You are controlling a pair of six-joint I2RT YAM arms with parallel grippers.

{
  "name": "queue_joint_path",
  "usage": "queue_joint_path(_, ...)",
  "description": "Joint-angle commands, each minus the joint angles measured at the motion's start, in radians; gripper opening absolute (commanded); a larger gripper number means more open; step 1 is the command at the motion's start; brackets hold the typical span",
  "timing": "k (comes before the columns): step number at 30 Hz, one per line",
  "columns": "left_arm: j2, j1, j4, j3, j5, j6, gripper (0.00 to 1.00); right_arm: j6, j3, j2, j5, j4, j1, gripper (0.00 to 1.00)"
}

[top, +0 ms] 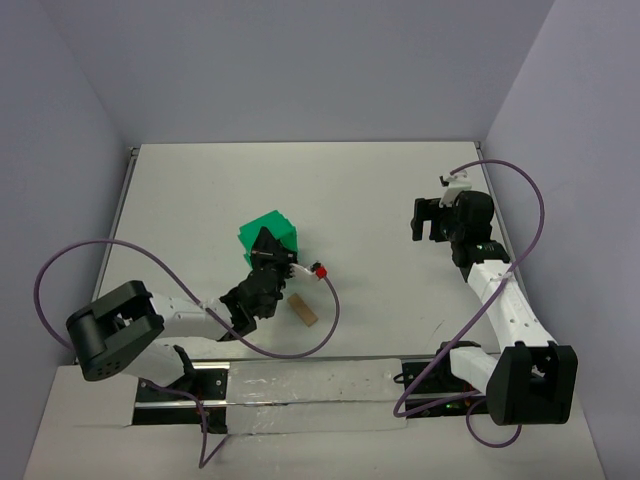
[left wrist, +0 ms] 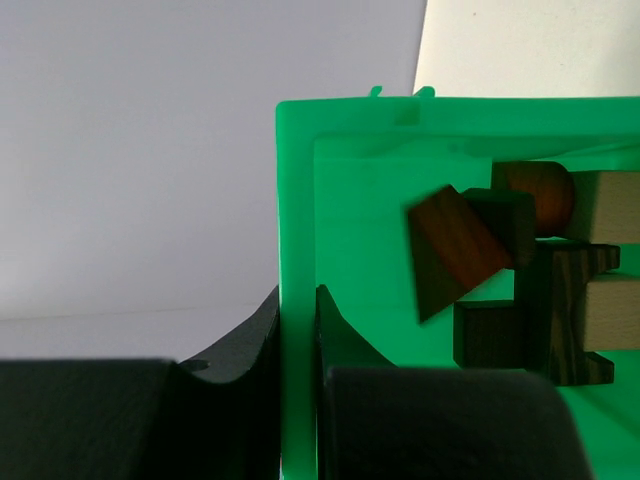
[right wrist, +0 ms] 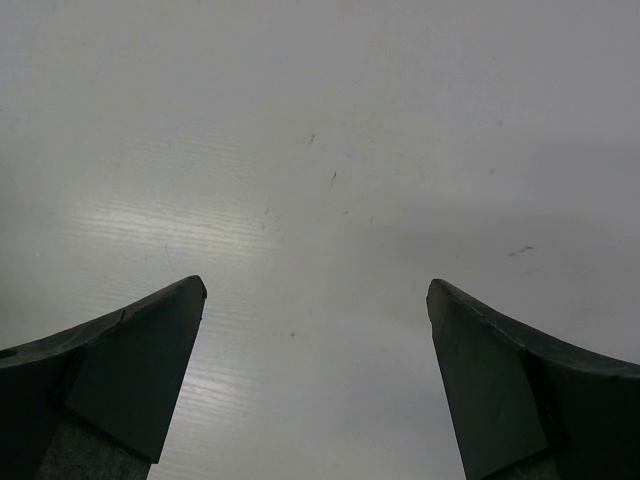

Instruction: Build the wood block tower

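Observation:
No wood block tower stands in any view. My left gripper is shut on the side wall of the green plastic bin, with one finger inside and one outside. The bin looks tipped. Inside it lie loose wood blocks: a reddish-brown block, a dark brown arch piece, a round reddish piece and a light tan block. A tan bar lies on the table just right of the left arm. My right gripper hangs open over bare table at the right.
The white table ends in grey walls at the back and sides. A purple cable with a red connector loops near the bin and the tan bar. Both arm bases sit on the taped near edge.

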Motion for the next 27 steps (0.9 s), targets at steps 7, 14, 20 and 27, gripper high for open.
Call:
queue_joint_path(7, 0.083, -0.013, 0.333, -0.020, -0.026, 0.154, 0.00, 0.006, 0.052, -0.004, 0.006, 0.010, -0.006, 1.00)
queue_joint_path(14, 0.090, -0.011, 0.311, 0.017, -0.023, 0.134, 0.00, 0.005, 0.052, -0.004, 0.008, 0.010, -0.005, 1.00)
queue_joint_path(20, 0.102, -0.010, 0.372, 0.016, -0.011, 0.194, 0.00, 0.004, 0.053, -0.004, 0.007, 0.011, -0.005, 1.00)
queue_joint_path(27, 0.079, -0.018, 0.240, 0.063, -0.018, 0.124, 0.00, 0.003, 0.052, -0.008, 0.008, 0.008, -0.006, 1.00)
